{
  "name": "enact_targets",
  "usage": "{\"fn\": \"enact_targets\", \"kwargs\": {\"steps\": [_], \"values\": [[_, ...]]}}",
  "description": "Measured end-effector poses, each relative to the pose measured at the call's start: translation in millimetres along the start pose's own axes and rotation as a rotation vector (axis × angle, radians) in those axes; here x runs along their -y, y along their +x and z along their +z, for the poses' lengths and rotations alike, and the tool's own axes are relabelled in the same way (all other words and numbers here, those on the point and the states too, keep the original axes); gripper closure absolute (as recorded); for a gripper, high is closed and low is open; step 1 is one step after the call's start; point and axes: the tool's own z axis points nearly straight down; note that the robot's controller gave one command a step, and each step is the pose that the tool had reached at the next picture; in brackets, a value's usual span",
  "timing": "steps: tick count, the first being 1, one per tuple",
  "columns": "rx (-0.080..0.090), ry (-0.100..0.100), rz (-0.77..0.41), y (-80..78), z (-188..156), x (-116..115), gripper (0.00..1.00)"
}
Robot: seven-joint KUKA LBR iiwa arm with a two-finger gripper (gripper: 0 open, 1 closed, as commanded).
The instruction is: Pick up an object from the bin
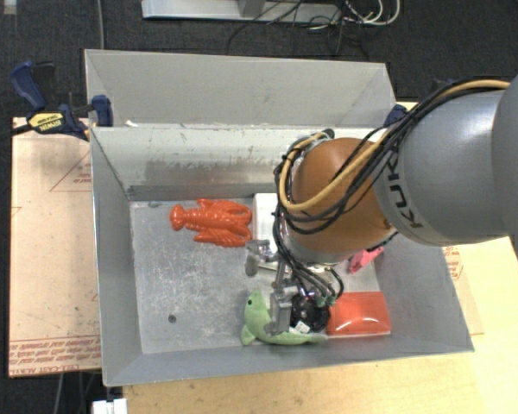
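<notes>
Here end effector (287, 311) over green toy (257, 323), poss. touching; bin floor (173, 274) scuffed.

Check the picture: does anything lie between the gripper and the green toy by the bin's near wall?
Nothing visible does. The gripper sits directly over the green toy. The red block lies beside them on the view's right, and the orange lobster lies apart, farther back.

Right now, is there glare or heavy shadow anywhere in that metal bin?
Camera view: light is even; the bin's back wall is bright without harsh glare; a dark band runs along the foot of the inner wall; the arm's orange cover shows a soft sheen; the red lobster toy lies well lit.
</notes>
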Motion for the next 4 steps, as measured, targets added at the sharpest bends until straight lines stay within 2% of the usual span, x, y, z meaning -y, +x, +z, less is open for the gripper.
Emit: {"fn": "enact_targets", "kwargs": {"steps": [1, 2, 3, 4], "values": [[-0.014, 0.003, 0.029, 17.8, 35, 38, 0.0], [0.015, -0.001, -0.008, 17.4, 62, 34, 0.0], [-0.011, 0.001, -0.008, 18.0, 63, 17, 1.0], [-0.011, 0.001, -0.008, 18.0, 63, 17, 1.0]]}}
